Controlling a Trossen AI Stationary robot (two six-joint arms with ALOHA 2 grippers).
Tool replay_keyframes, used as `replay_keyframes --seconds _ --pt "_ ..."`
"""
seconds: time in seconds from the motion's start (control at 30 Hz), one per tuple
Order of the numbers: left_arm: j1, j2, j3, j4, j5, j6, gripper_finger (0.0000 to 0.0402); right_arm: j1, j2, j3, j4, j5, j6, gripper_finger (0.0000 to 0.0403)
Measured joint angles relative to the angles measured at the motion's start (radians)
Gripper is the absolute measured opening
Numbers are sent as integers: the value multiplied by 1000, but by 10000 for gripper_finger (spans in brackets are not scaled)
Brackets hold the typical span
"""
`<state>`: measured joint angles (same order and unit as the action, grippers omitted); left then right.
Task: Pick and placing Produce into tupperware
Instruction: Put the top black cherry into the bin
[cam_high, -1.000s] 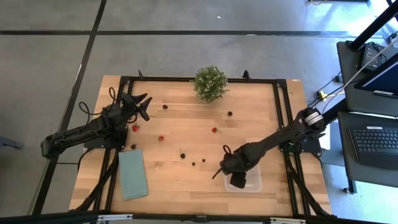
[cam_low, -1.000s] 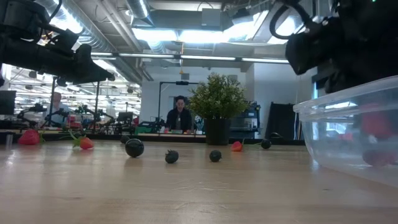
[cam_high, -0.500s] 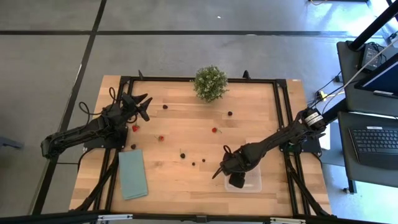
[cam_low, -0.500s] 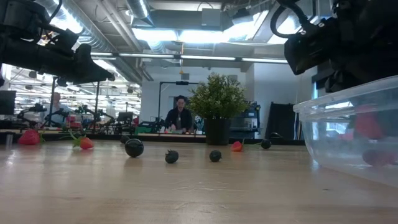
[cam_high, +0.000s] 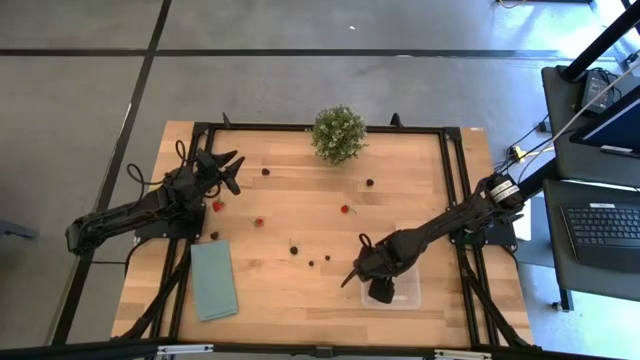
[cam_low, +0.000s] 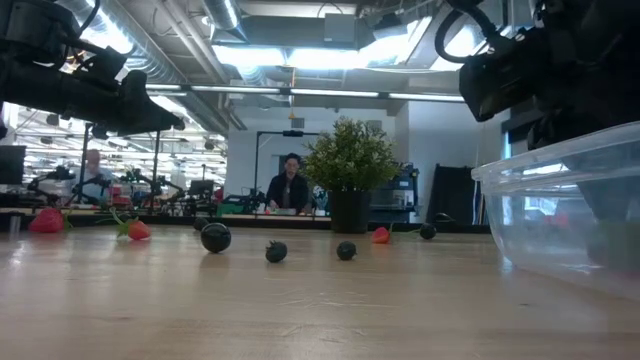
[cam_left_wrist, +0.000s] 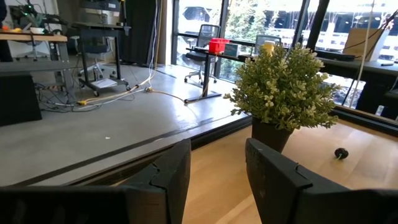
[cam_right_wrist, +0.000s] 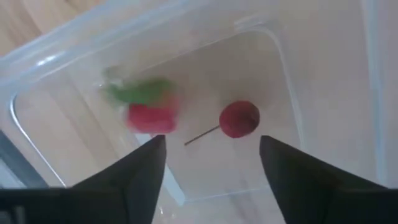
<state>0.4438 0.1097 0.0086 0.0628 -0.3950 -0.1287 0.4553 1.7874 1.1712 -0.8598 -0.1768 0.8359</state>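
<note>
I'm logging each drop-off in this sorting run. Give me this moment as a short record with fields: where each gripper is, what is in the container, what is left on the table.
right gripper: open, above the tupperware, fingers apart and empty
left gripper: open, waiting at the table's far left, facing the potted plant
tupperware contents: a red strawberry with green leaves and a red cherry with stem
produce left on table: red and dark pieces scattered across the middle, such as a dark berry
other: teal cloth at the near left

Clear tupperware (cam_right_wrist: 323, 93); red and dark purple-black produce (cam_right_wrist: 239, 119); teal cloth (cam_high: 214, 279); green plant (cam_high: 338, 133); pale wooden worktop (cam_high: 400, 180)
</note>
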Motion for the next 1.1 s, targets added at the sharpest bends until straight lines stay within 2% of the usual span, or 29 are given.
replay_keyframes --seconds 0.13,0.2,0.43,0.53,0.7,0.93,1.1 --pt "0 0 0 0 0 0 145 -1 -5 85 -111 6 3 284" --pt "0 0 0 0 0 0 145 -5 -18 159 -201 88 -26 286" --pt "0 0 0 0 0 0 145 -67 -93 421 -456 509 -61 286" --pt "0 0 0 0 0 0 145 -117 -125 497 -511 592 -98 287" --pt "0 0 0 0 0 0 145 -258 -180 544 -521 598 -210 287" --pt "0 0 0 0 0 -3 145 -519 -196 514 -482 583 -425 287" --pt "0 0 0 0 0 -2 145 -702 -196 403 -305 368 -588 287"
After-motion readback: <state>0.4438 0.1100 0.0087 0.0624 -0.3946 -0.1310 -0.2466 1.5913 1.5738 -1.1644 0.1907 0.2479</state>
